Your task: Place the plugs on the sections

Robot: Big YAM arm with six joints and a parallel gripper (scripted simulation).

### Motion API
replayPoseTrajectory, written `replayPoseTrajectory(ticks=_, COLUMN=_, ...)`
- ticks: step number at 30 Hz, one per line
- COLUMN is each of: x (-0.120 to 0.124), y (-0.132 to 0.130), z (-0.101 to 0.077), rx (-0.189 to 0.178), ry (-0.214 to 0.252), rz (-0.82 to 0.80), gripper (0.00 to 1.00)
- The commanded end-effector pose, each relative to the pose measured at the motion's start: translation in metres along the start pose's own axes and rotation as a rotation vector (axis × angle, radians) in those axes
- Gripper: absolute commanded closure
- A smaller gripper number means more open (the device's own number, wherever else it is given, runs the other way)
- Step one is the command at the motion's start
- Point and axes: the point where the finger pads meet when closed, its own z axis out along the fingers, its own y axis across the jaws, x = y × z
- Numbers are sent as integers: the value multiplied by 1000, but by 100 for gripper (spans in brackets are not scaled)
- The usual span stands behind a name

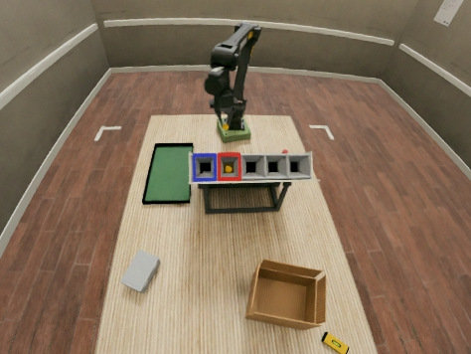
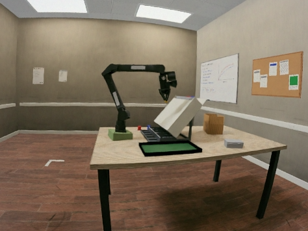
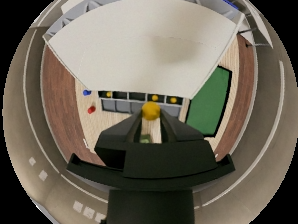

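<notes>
My gripper is shut on a yellow marble and hangs high, just behind the top of the white sloped cover. A row of funnels tops the cover: the blue-banded funnel is at the left end and the red-banded funnel is beside it, with another yellow marble in its mouth. The sectioned tray lies under the cover's low edge. The red plug and blue plug stand beside it.
A green marble tray lies beside the funnel stand. A cardboard box, a grey block and a yellow level lie on the far side. The arm's green base stands behind the funnels.
</notes>
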Motion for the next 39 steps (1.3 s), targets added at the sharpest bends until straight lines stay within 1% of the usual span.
replayPoseTrajectory(ticks=1, x=-21, y=27, z=-14, rx=21, ry=-58, rz=33, gripper=100)
replayPoseTrajectory(ticks=10, x=-44, y=97, z=-32, rx=46, ry=-113, rz=22, gripper=100)
replayPoseTrajectory(ticks=12, x=-44, y=97, z=-32, rx=46, ry=-113, rz=22, gripper=100)
replayPoseTrajectory(ticks=27, x=-81, y=203, z=-60, rx=91, ry=-202, rz=32, gripper=100)
replayPoseTrajectory(ticks=29, x=-81, y=203, z=-60, rx=91, ry=-202, rz=32, gripper=100)
replayPoseTrajectory(ticks=39, x=-88, y=219, z=-67, rx=96, ry=-221, rz=43, gripper=100)
